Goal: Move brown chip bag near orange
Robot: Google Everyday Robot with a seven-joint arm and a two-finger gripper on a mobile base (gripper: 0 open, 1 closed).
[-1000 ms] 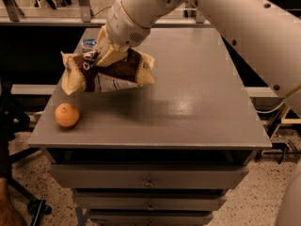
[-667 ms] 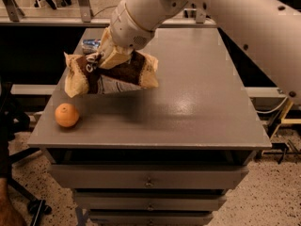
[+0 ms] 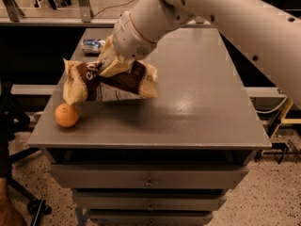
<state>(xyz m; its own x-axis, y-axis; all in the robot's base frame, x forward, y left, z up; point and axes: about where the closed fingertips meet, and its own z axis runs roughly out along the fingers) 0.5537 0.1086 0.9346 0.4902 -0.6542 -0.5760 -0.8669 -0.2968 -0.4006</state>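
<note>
The brown chip bag (image 3: 123,82) is crinkled, with a dark brown middle and pale tan ends. It hangs a little above the left part of the grey table (image 3: 202,107). My gripper (image 3: 112,63) is shut on the bag's top edge, with the white arm reaching in from the upper right. The orange (image 3: 66,115) sits on the table near the front left corner, just below and left of the bag's left end. The bag and the orange are close together, and I cannot tell if they touch.
A small silver-blue can (image 3: 93,45) lies on its side at the table's back left. The table has drawers (image 3: 148,180) below its front edge. A black chair base (image 3: 33,204) stands on the floor at the left.
My gripper has carried the bag slightly down and toward the table's front, closer to the orange. The orange and the can have not moved.
</note>
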